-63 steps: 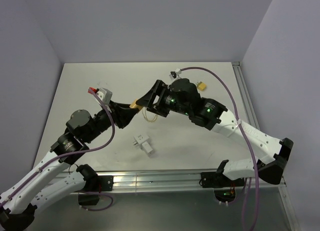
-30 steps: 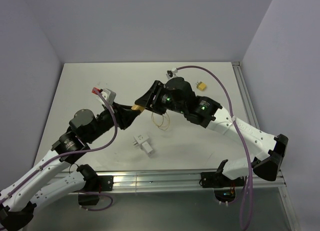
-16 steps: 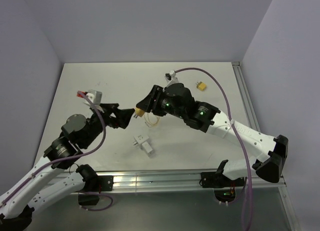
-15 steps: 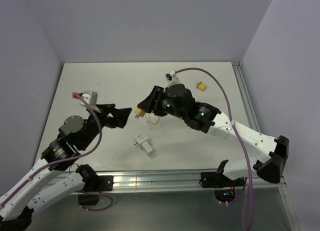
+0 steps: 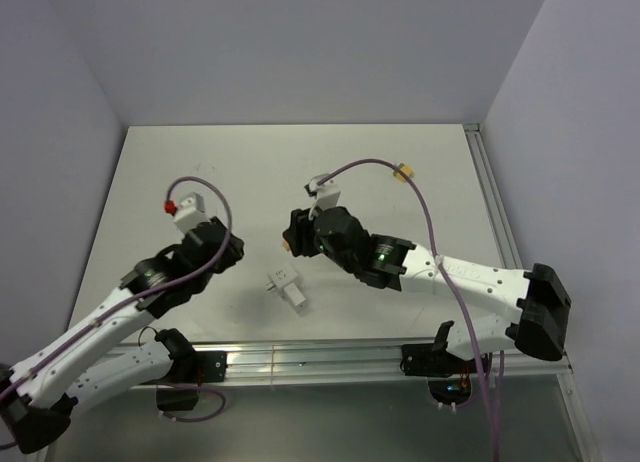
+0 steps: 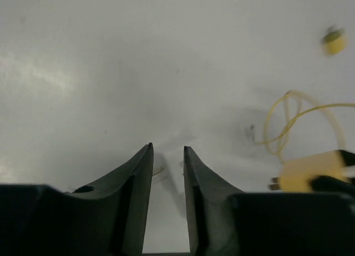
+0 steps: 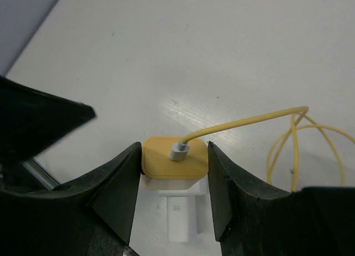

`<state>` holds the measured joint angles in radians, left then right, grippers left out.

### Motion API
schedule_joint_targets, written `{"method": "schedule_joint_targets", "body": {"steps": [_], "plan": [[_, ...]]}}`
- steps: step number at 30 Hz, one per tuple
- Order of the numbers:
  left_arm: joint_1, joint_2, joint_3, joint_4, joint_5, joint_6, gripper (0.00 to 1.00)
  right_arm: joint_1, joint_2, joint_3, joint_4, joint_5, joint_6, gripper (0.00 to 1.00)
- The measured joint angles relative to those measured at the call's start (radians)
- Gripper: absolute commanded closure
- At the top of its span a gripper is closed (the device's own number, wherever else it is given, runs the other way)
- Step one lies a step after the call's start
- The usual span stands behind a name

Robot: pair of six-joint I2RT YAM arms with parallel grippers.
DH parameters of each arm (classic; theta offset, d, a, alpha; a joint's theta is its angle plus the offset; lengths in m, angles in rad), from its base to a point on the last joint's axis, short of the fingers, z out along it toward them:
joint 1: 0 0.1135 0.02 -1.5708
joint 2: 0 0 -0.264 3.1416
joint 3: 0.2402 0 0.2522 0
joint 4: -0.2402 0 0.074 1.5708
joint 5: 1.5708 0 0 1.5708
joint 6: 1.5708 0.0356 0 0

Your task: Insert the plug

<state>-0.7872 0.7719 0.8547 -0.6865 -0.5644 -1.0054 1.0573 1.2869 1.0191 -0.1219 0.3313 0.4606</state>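
Plug (image 5: 404, 171) apart | right claw (image 7: 173, 150) grasping wired connector (image 7: 166, 166) near white block (image 7: 177, 220) | left claw (image 6: 167, 152) released

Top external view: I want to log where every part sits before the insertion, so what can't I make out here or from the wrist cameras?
- plug: top external, tiny and crossed by the purple cable; left wrist, only a blur. Its dark end is unreadable.
- white piece under the wired connector: right wrist, partly covered by it; they do not touch.
- right gripper: top external, fingertips hide most of the wired connector.
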Motion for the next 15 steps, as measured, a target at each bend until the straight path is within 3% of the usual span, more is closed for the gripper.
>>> {"method": "schedule_joint_targets", "body": {"steps": [1,4,5,8,12,15], "plan": [[0.0,0.033,-0.048,-0.003,0.034,-0.032,0.69,0.021,0.013,-0.011,0.021,0.022,-0.016,1.0],[0.004,0.085,-0.187,-0.016,0.115,-0.097,0.6,0.099,0.061,-0.057,0.12,0.106,-0.071,1.0],[0.009,0.079,-0.217,-0.038,0.129,-0.116,0.51,0.122,0.074,-0.075,0.154,0.132,-0.087,1.0],[0.034,0.016,-0.247,-0.068,0.146,-0.156,0.45,0.182,0.122,-0.117,0.244,0.199,-0.121,1.0],[0.087,-0.067,-0.247,-0.051,0.166,-0.165,0.47,0.227,0.197,-0.147,0.363,0.285,-0.164,1.0],[0.17,-0.02,-0.254,-0.019,0.223,-0.146,0.47,0.249,0.245,-0.156,0.425,0.344,-0.195,1.0]]}}
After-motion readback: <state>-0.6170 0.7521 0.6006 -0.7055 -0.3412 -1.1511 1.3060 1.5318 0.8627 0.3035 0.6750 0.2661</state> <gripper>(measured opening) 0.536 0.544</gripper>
